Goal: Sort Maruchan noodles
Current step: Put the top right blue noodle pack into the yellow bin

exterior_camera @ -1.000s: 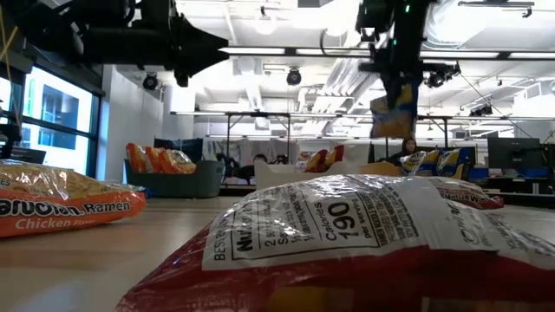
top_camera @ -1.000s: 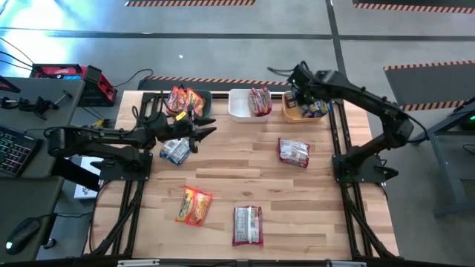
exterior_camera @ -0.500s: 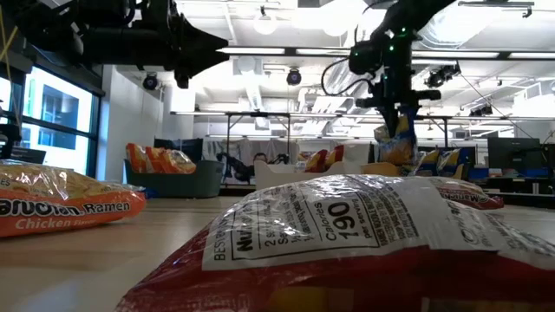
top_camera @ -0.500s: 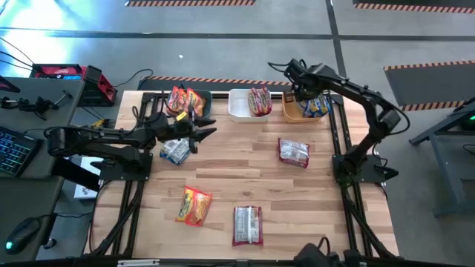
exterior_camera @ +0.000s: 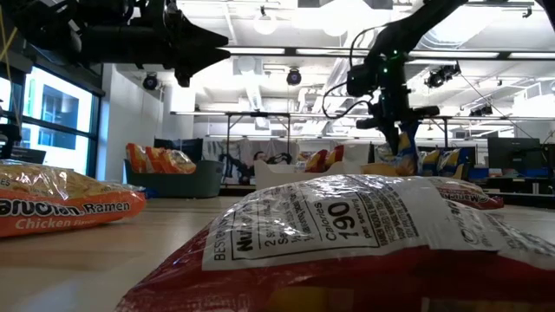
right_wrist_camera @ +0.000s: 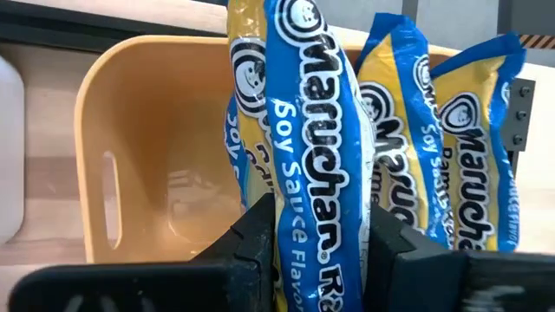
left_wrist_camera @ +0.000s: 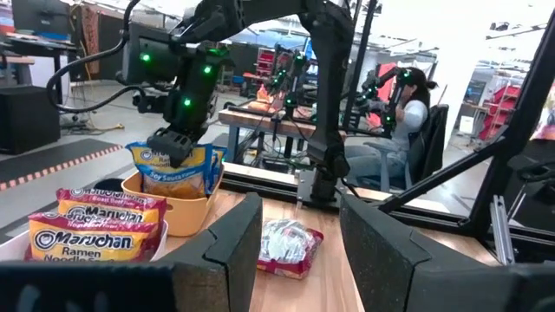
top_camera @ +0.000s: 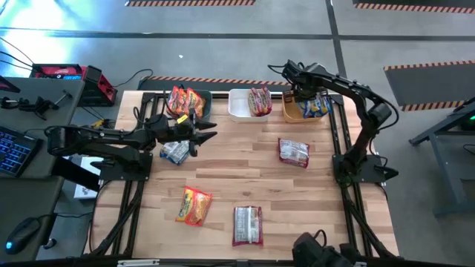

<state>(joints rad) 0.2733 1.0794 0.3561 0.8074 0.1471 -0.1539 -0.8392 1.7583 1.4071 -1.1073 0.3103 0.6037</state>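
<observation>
My right gripper (top_camera: 300, 95) is shut on a yellow-blue Maruchan packet (right_wrist_camera: 316, 173) and stands over the orange bin (top_camera: 291, 113) at the table's far right. More yellow-blue packets (right_wrist_camera: 460, 165) stand in that bin. My left gripper (top_camera: 208, 129) hovers level and open at the left, holding nothing, above a pale blue packet (top_camera: 176, 150) that lies flat on the table. Also flat on the table are a white-maroon packet (top_camera: 294, 152), an orange-red one (top_camera: 194, 205) and another white-maroon one (top_camera: 248, 225). My right gripper pinches the yellow-blue packet's upper end (left_wrist_camera: 170, 149) between its two fingers (right_wrist_camera: 260, 238), one on each flat face. The fingers come steeply from above. The packet hangs upright below them, its lower part (left_wrist_camera: 178, 178) down inside the orange bin beside the other packets.
A dark-blue bin (top_camera: 202, 106) with orange-red packets and a white bin (top_camera: 237, 107) with white-maroon packets stand along the far edge, left of the orange bin. A person sits at a bench beyond the table (left_wrist_camera: 408, 113). Bare wood lies between the loose packets.
My right gripper has come down over the orange bin with the yellow-blue packet, staying shut on it. The packet, which hung well above the bin, now has its lower part inside it.
</observation>
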